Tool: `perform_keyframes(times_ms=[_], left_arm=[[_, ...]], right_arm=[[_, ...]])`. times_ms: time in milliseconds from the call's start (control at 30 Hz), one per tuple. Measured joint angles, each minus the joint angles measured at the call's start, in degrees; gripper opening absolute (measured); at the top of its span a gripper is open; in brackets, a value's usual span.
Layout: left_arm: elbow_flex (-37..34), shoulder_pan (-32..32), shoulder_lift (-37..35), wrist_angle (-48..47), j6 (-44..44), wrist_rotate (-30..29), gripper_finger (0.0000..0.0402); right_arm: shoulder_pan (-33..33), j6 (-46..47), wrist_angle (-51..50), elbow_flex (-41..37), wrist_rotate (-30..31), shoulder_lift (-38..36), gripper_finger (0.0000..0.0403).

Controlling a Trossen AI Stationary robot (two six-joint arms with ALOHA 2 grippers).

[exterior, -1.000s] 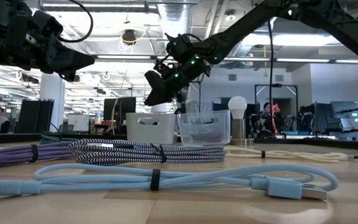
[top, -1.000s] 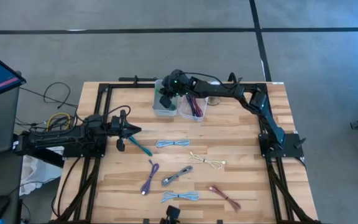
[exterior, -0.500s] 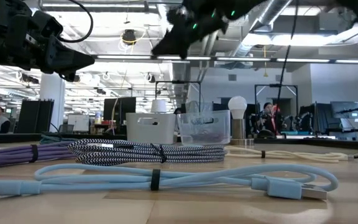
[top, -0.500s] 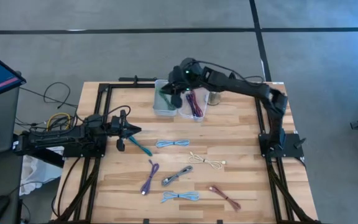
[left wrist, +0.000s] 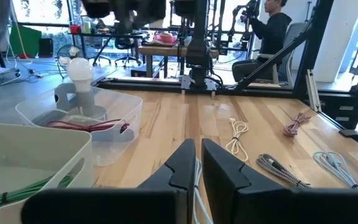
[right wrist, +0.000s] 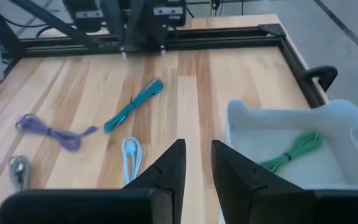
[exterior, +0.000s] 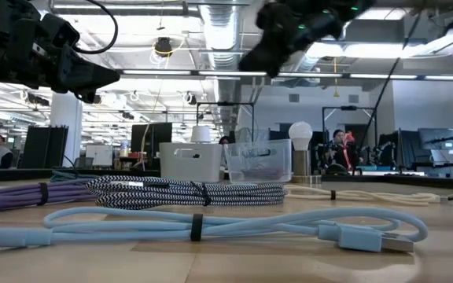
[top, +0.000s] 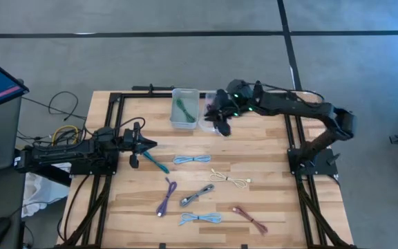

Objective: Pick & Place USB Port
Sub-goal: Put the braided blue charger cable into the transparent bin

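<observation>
A green cable (top: 182,108) lies inside the white bin (top: 175,119) at the table's far edge; the right wrist view shows that green cable (right wrist: 291,152) on the bin's floor. Beside it stands a clear bin (left wrist: 126,106) with a red cable (left wrist: 86,126) in it. My right gripper (top: 217,116) hangs high over the clear bin, narrowly open and empty (right wrist: 197,163). My left gripper (top: 150,144) waits at the table's left side, shut (left wrist: 198,152), just beyond the near end of a teal cable (top: 156,164). Several more bundled cables lie on the wood.
Loose on the table lie a light blue cable (top: 191,160), a cream one (top: 230,179), a purple one (top: 166,197), a grey striped one (top: 197,196), another light blue (top: 200,218) and a red one (top: 249,218). A white bulb-shaped object (left wrist: 79,70) stands just right of the clear bin.
My right gripper rose from low over the white bin and swung toward the table's right, ending high above the clear bin. The green cable, hidden under the gripper a second ago, now lies uncovered in the white bin.
</observation>
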Motion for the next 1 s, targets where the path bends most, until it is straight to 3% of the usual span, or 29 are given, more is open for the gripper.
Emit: perform_keyframes(times_ms=[200,367,500,700,867,1000], left_arm=[[0.0,0.0,1.5,0.0,-4.3,0.0,0.0027],[0.0,0.0,3.8,0.0,-4.3,0.0,0.0027],[0.0,0.0,4.8,0.4,-3.7,0.0,0.0027],[0.0,0.0,6.2,0.0,3.0,0.4,0.0027],[0.0,0.0,6.7,0.8,13.7,-4.7,0.0027],[0.0,0.0,6.6,7.0,20.1,-7.0,0.0027]], right_arm=[[0.5,0.9,9.2,-16.1,0.0,-12.7,0.0069],[2.1,2.6,22.7,-29.5,-0.1,-22.7,0.0069],[2.8,7.1,28.0,-37.4,0.0,-27.2,0.0069],[2.9,12.5,28.1,-41.5,3.2,-27.6,0.0069],[2.9,12.9,29.6,-41.7,4.8,-25.7,0.0069],[2.9,9.2,31.1,-41.7,4.8,-26.2,0.0069]])
